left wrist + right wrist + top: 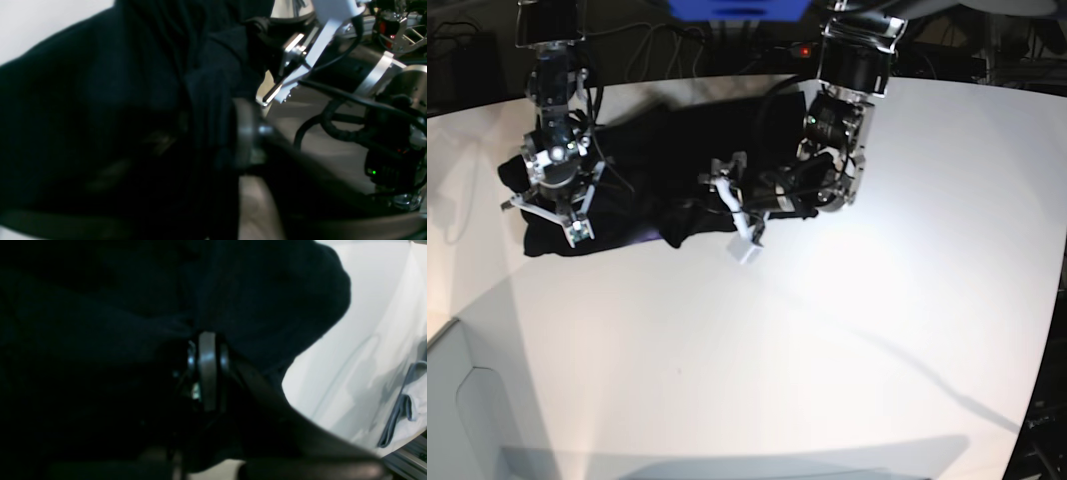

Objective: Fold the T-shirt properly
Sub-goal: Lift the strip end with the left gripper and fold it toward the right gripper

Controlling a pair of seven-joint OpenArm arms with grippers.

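Black T-shirt (642, 190) lay bunched across the far part of the white table (827, 330), with both arms on it.

The T-shirt was a soft, matte, wrinkly heap, stretched as a low band between the two arms, one lump at its end under the right arm, folds piled toward the middle. The right gripper (552, 215) sat on that end, jaws pressed together on cloth; in the right wrist view black fabric (253, 296) lay behind and around the dark fingers (207, 370). The left gripper (739, 222) lay at the shirt's near edge by the middle, white finger tips poking past the cloth onto the table; whether its jaws were apart or pinching cloth could not be told. In the left wrist view dark fabric (100, 116) filled most of the frame, blurred.
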